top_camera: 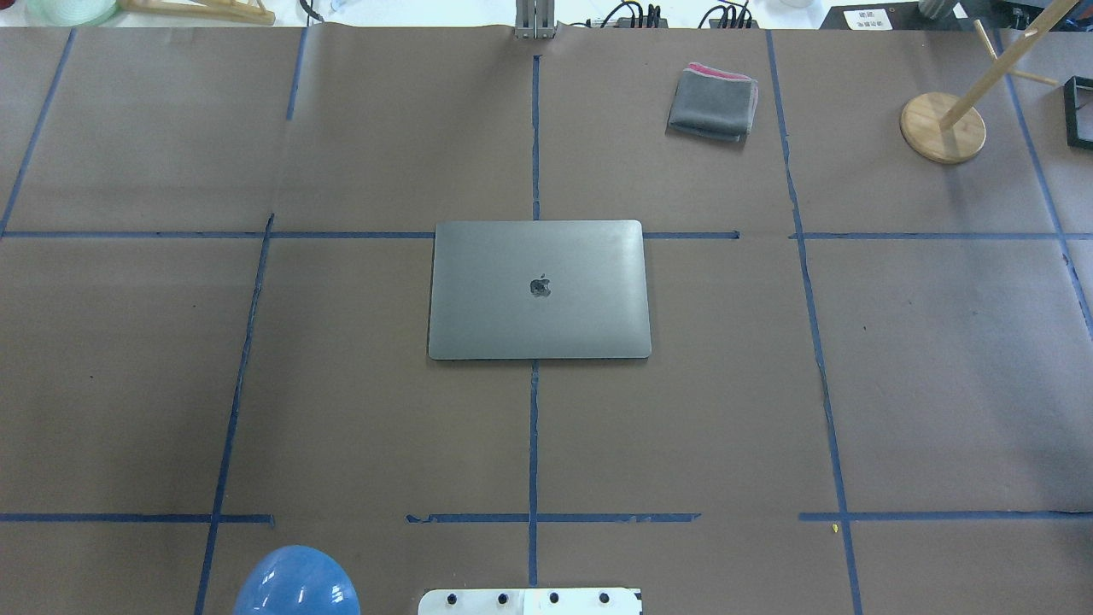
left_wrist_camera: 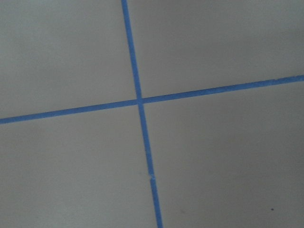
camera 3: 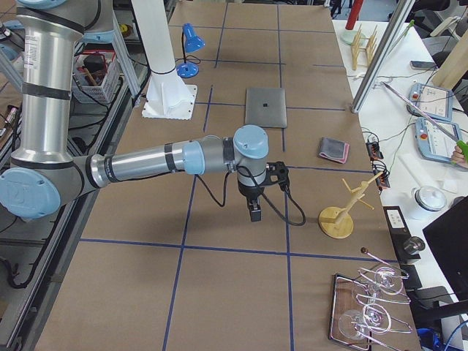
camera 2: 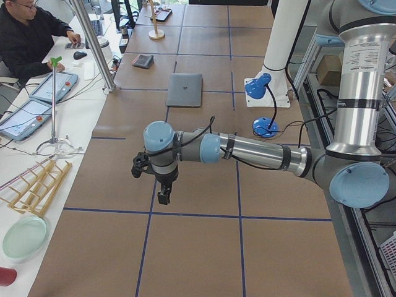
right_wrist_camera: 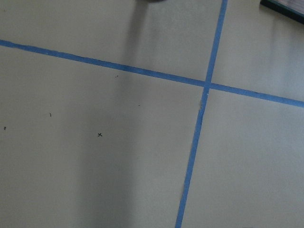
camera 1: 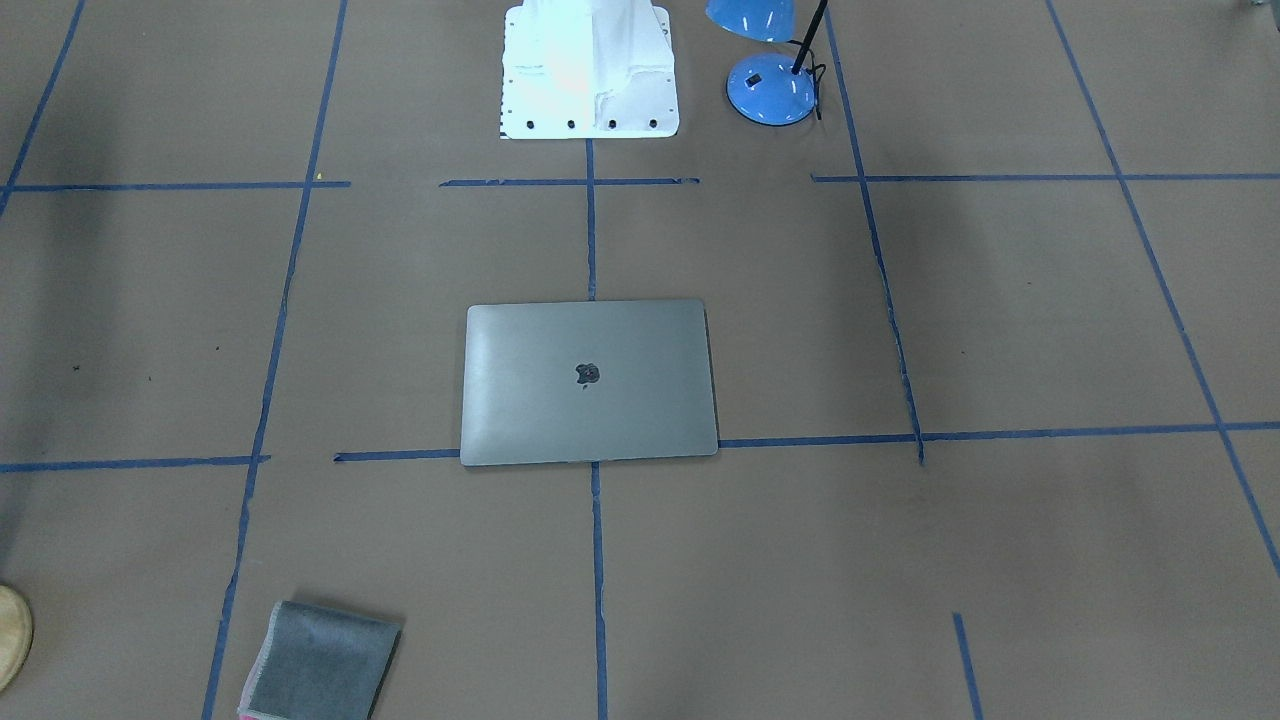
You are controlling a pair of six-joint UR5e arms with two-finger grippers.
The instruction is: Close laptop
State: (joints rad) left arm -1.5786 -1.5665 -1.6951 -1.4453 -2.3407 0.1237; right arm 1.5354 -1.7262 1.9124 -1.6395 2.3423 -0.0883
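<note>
Right under my left wrist lens there is only the brown paper worktop (left_wrist_camera: 213,156) and a cross of blue tape (left_wrist_camera: 140,100); the right wrist shows much the same. I judge both arms are moving, wide enough to leave the laptop (camera 1: 589,382) unobstructed. The left pincer (camera 2: 163,198) hangs well apart from the laptop toward one end of the worktop, and the right pincer (camera 3: 254,212) hangs toward the other. Only the side cameras catch them, so I cannot tell whether their fingers are apart or together.

The laptop lies flat with its lid down, square on a tape crossing, which reads as finished to me. The folded grey cloth (top_camera: 713,104) sits beyond the laptop's far right corner, and the blue lamp (camera 1: 771,88) is back by the robot's base.

The only mark I can read is the dark apple logo (top_camera: 540,286) on the lid (a white label past the far edge is too small to read).
</note>
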